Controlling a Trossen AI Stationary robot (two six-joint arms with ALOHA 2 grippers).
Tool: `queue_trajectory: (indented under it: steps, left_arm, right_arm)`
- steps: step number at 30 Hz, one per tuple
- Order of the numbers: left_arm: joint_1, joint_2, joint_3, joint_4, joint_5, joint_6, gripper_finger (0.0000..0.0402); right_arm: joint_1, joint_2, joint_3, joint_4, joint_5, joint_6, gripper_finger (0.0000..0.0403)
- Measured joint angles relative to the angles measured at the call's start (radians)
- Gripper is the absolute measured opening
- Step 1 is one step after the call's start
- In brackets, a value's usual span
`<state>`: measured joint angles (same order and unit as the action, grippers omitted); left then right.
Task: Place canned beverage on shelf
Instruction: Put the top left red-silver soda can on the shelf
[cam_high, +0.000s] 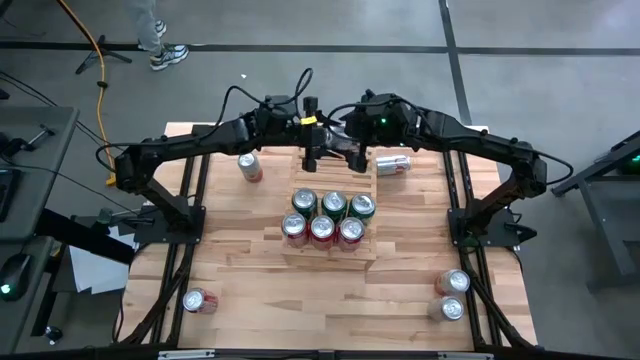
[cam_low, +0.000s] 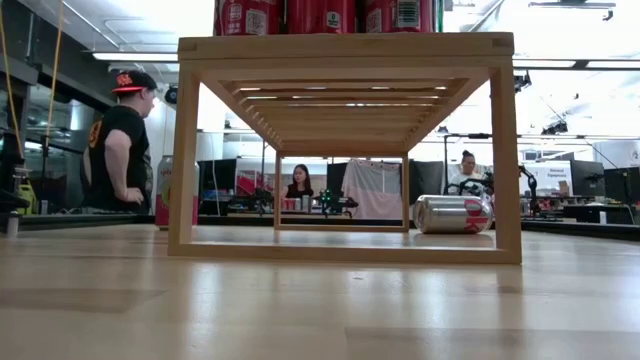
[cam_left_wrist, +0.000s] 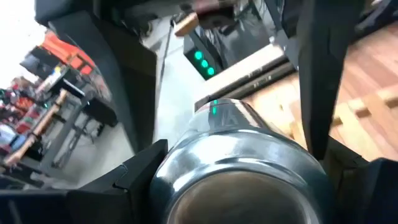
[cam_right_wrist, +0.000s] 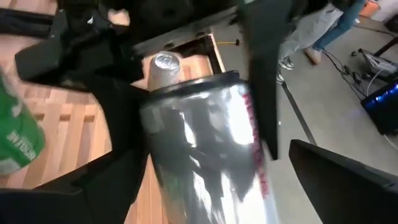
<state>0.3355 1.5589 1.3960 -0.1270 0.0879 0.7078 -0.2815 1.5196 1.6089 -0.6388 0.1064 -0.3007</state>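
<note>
Closest to you, a silver can (cam_left_wrist: 239, 171) fills the left wrist view, pinched between the left gripper's (cam_high: 311, 152) fingers (cam_left_wrist: 320, 68) above the shelf's (cam_high: 330, 245) far edge; the right gripper (cam_high: 352, 155) flanks it, apparently spread; six cans (cam_high: 321, 230) stand on the shelf; another can (cam_high: 392, 164) lies beside it.

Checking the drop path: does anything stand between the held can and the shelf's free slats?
Nothing visible. The can, held by the left gripper with the right gripper alongside, hangs over the shelf's bare far slats; six cans fill nearer tiers.
</note>
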Motion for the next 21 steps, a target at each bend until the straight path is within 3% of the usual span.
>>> queue_trajectory:
  steps: [8,15,21]
  left_arm:
    - [0.006,-0.003,0.003,-0.090,-0.011,-0.025,0.0241]
    - [0.032,-0.034,0.003,-0.119,-0.056,-0.030,0.0241]
    - [0.142,-0.144,0.004,-0.105,-0.065,-0.185,0.0241]
  right_arm:
    - [-0.001,0.002,-0.001,-0.016,0.009,-0.006,0.0378]
    - [-0.029,-0.036,-0.003,-0.082,0.095,-0.009,0.0379]
    - [-0.099,-0.112,-0.004,-0.170,0.017,0.078,0.0380]
